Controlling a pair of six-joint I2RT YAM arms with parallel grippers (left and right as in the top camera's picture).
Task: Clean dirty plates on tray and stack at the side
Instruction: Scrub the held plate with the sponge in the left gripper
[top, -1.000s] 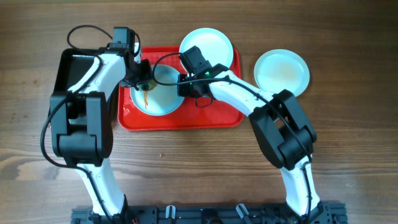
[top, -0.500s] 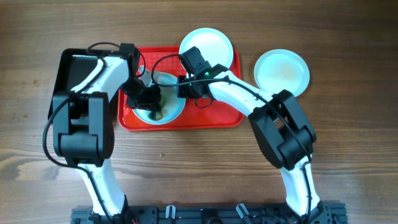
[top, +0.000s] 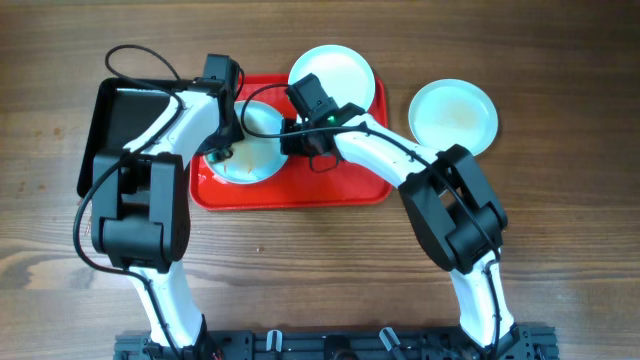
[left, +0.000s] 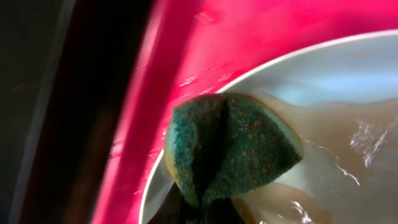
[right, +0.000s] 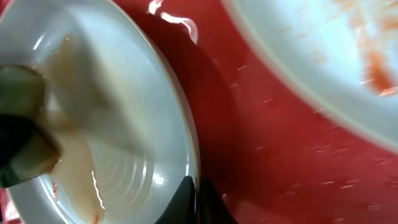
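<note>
A white plate (top: 258, 150) with a wet brownish smear lies on the left half of the red tray (top: 300, 192). My left gripper (top: 222, 150) is shut on a green sponge (left: 230, 146) and presses it on the plate's left edge (left: 348, 81), next to the tray's rim (left: 180, 56). My right gripper (top: 290, 137) is shut on the plate's right rim (right: 186, 143), fingers (right: 196, 196) pinching it. A second plate (top: 332, 72) with orange streaks (right: 323, 56) sits at the tray's back edge. A third plate (top: 452, 115) lies on the table to the right.
A black glossy tray (top: 112, 130) sits left of the red tray, close under my left arm. The bare wooden table (top: 300, 270) lies in front of the tray. The sponge also shows in the right wrist view (right: 22, 124).
My left gripper swept the sponge down over the plate's middle and then back to its left edge. The orange streak is now a pale smear. My right gripper has stayed on the rim.
</note>
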